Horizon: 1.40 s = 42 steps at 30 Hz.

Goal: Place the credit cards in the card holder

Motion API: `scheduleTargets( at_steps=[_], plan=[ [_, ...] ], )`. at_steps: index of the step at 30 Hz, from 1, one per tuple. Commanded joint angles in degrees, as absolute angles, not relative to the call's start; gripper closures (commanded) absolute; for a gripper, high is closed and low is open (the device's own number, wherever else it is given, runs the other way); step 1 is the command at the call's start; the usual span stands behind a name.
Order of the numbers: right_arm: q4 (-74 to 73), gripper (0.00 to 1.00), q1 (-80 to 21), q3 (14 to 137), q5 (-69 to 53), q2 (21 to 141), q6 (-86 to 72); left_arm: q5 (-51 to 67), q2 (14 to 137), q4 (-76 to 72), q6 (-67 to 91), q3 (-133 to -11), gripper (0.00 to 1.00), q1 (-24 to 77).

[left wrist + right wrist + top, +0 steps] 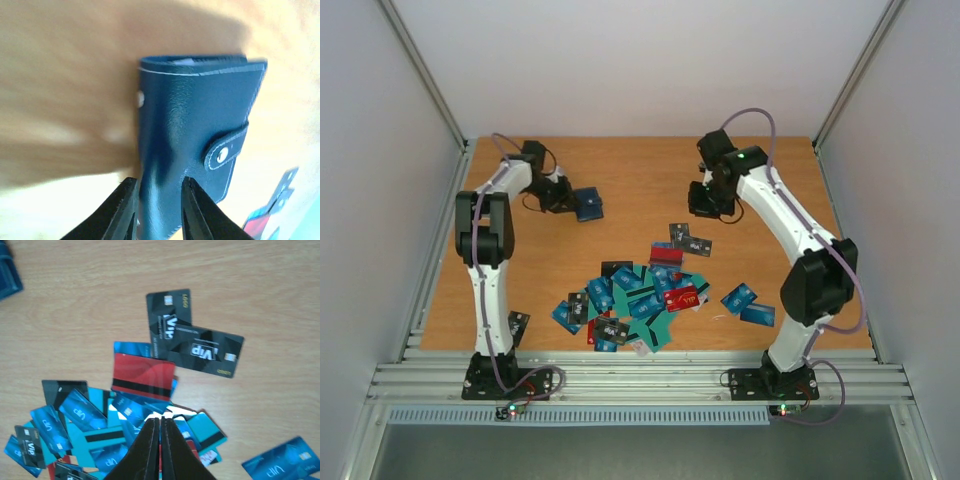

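Note:
The dark navy card holder (195, 120) is closed, its snap strap fastened. My left gripper (157, 200) is opening at its lower edge, one finger on each face. In the top view this gripper (560, 196) and the holder (588, 204) are left of centre, toward the back of the table. The credit cards (638, 297) lie in a loose heap at the front middle, in blue, teal, black and red. My right gripper (705, 203) is shut and empty, hovering beyond the heap. In the right wrist view its fingertips (160, 424) hang over the heap (100, 430), near a red card (142, 372) and two black cards (192, 342).
Two blue cards (748, 305) lie apart at the front right. One dark card (518, 324) lies beside the left arm's base. The wooden table (640, 170) is walled by white panels, with a metal rail along its front.

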<state>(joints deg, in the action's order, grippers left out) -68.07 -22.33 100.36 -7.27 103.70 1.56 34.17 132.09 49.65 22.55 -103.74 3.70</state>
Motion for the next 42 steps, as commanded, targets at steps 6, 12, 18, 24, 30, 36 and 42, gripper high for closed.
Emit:
scheduleTargets(
  at_steps=[6, 12, 18, 24, 30, 36, 42],
  plan=[
    [-60.7, 0.7, -18.5, 90.5, -3.8, 87.3, 4.4, 32.3, 135.4, 49.3, 22.9, -114.5, 0.57, -2.9],
    [-59.8, 0.27, -17.4, 91.2, -0.3, 82.4, 8.1, 30.9, 127.8, 48.2, 20.4, -111.5, 0.39, -3.6],
    [-56.3, 0.02, -17.1, 90.6, 4.5, 78.6, 10.1, 27.5, 112.6, 44.7, 16.9, -100.9, 0.01, -3.6],
    [-53.6, 0.01, -17.1, 88.3, 9.4, 75.0, 11.4, 21.0, 97.0, 43.0, 12.0, -87.7, 0.01, -3.6],
    [-43.4, 0.01, -17.0, 76.6, 13.9, 66.0, 12.2, 15.1, 80.0, 36.0, 10.7, -70.0, 0.01, -3.6],
    [-34.3, 0.02, -17.0, 62.6, 9.7, 55.5, 12.4, 11.4, 64.2, 25.8, 10.6, -52.4, 0.01, -3.5],
    [-30.2, 0.01, -17.0, 53.0, 13.4, 51.2, 14.0, 7.5, 49.2, 12.2, 4.1, -36.4, 0.01, -3.5]
  ],
)
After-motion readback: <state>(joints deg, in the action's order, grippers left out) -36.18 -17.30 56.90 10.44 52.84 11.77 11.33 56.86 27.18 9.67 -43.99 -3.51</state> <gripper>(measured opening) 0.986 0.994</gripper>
